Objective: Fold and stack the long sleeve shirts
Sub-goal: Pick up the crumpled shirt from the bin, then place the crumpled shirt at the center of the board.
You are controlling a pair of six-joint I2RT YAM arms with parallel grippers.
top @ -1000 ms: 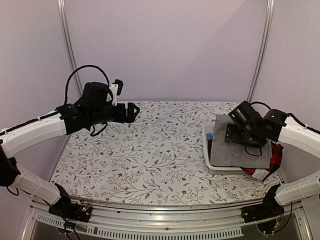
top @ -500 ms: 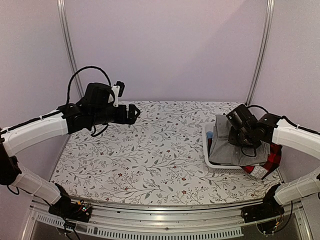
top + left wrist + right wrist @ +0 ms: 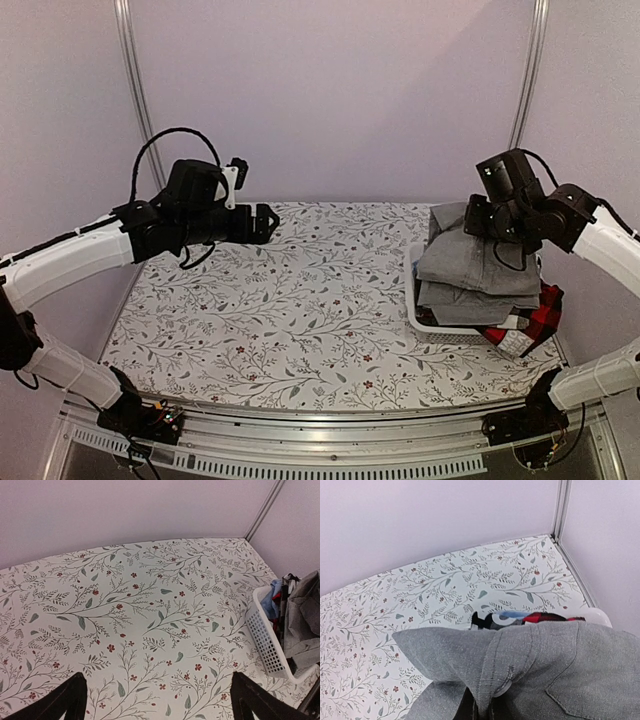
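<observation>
Right gripper (image 3: 476, 222) is clamped on the grey shirt (image 3: 470, 265), which hangs partly out of the white basket (image 3: 416, 300) — the red-and-black checked shirt (image 3: 535, 318) lies there too. Left gripper (image 3: 268, 222) hovers spread and empty over the table (image 3: 300, 320). Treat the task as barely begun — you have nothing folded or stacked yet.

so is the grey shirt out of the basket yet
Partly: the right gripper holds the grey shirt up by one end; the rest lies in the white basket.
</observation>
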